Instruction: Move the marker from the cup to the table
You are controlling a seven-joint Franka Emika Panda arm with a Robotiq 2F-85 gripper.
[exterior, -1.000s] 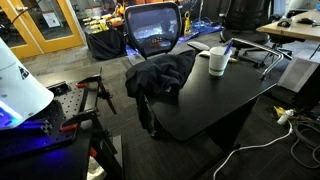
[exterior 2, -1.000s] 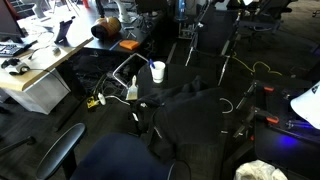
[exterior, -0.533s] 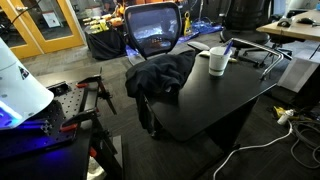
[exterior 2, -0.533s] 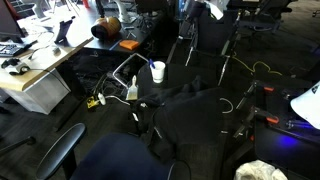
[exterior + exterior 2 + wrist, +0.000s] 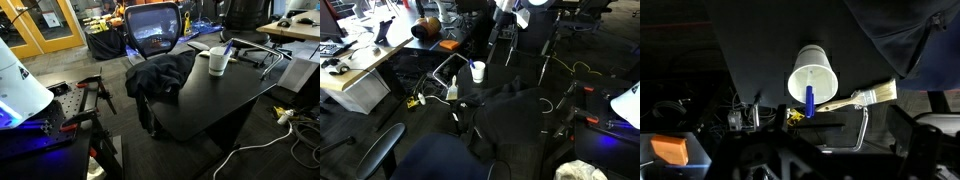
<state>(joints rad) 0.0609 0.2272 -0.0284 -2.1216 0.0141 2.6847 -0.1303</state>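
The white cup (image 5: 217, 61) stands near the far edge of the black table (image 5: 225, 100), with the dark blue marker (image 5: 226, 47) sticking up out of it. In an exterior view the cup (image 5: 477, 71) sits at the table's corner, and my gripper (image 5: 508, 14) hangs high above and behind it. In the wrist view I look down into the cup (image 5: 812, 72); the marker (image 5: 809, 100) leans over its rim. My gripper (image 5: 838, 150) shows only as dark shapes at the bottom, apparently open and empty, well away from the cup.
A paintbrush (image 5: 865, 97) lies on the table beside the cup. A dark jacket (image 5: 160, 75) is draped over the table's edge by an office chair (image 5: 153, 28). A metal clamp (image 5: 854, 128), cables and an orange box (image 5: 670, 150) lie below the table edge.
In an exterior view my arm has come down and sideways from the top edge toward the cup. The cup and marker have not moved.
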